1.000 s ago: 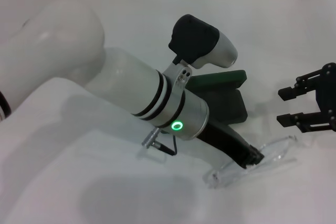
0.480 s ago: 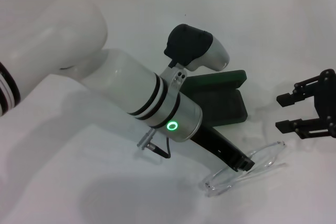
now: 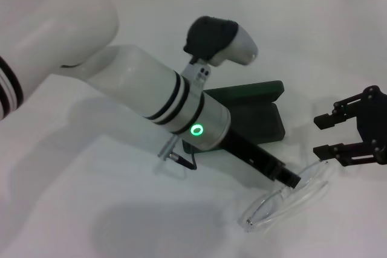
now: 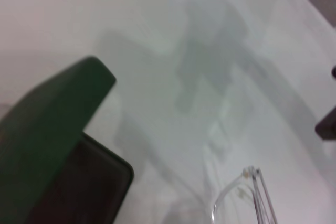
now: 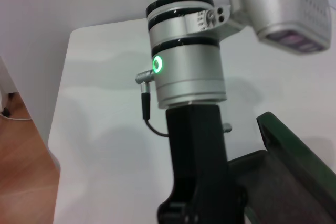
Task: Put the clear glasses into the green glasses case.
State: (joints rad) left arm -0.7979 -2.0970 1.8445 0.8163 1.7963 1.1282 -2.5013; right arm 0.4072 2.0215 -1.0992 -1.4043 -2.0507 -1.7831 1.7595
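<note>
**Clear glasses at the fingertip, case waiting open behind**

The fully transparent plastic glasses (image 3: 289,197) lie on the white tabletop (image 3: 91,209), in front of and a little to the right of the dark green hinged glasses case (image 3: 257,116), clearly not in it yet. Their long axis runs on a slant, from the near end up and away toward the robot's right. One clear arm tip shows in the left wrist view (image 4: 247,192), just beside the case's rounded corner (image 4: 58,145).

The left gripper (image 3: 289,178) is down at the frame, about midway along it. I cannot tell whether its fingers are apart or pinched on the plastic, since the arm's own body hides them. The right gripper (image 3: 329,135) hovers near the far end of the glasses, its two black fingers apart and holding nothing.

The risk, as I judge it, is the material: thin, slick, see-through plastic could slide along the table instead of lifting, or twist in a shallow pinch. Being long and slanted against the case, the glasses may also catch on the case wall or on the raised lid unless turned to line up first
</note>
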